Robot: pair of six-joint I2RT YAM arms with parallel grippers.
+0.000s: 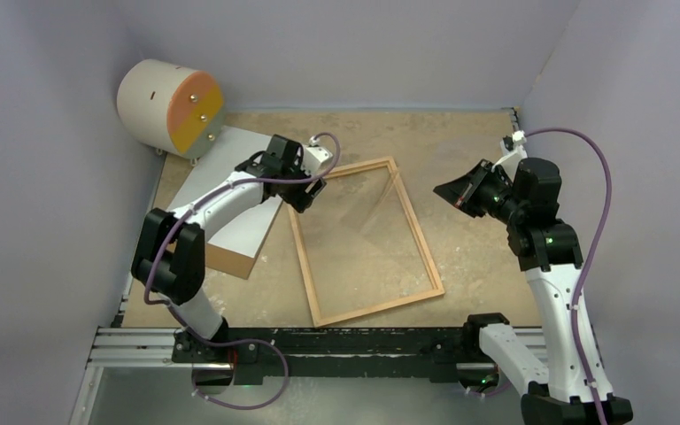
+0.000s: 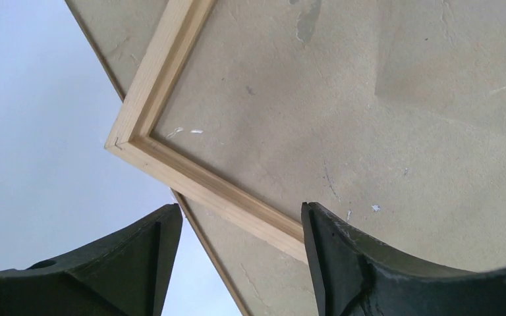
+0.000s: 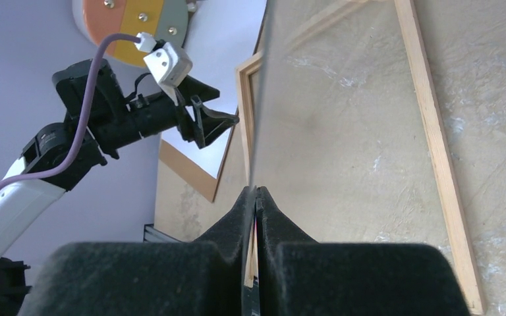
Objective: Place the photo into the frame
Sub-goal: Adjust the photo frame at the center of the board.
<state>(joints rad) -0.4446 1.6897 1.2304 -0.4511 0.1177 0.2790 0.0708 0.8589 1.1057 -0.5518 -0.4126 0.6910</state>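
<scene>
Your right claw (image 3: 257, 197) fills the bottom of its own wrist view, its two dark pads pressed together on the edge of a thin clear pane (image 3: 316, 131), which rises from the pinch tilted up off the table (image 1: 478, 257). Beyond the pane you can see the frame (image 1: 381, 307), a thin light-wood rectangle lying flat in the middle of the table, set at a slant between your two arms. Your left claw (image 2: 239, 217) hangs over the frame's far left corner with its fingers spread wide and nothing between them; in its wrist view that corner sits just ahead of the fingertips. The photo (image 1: 246, 228) lies to the left of the frame, white back up, and your left arm crosses over it. It rests on a brown backing board (image 1: 230, 259) whose edge shows along its near side. The frame's left corner comes right up to the photo's edge; you cannot tell whether it overlaps. A white drum with an orange and yellow face (image 1: 170, 106) stands in the far left corner.
</scene>
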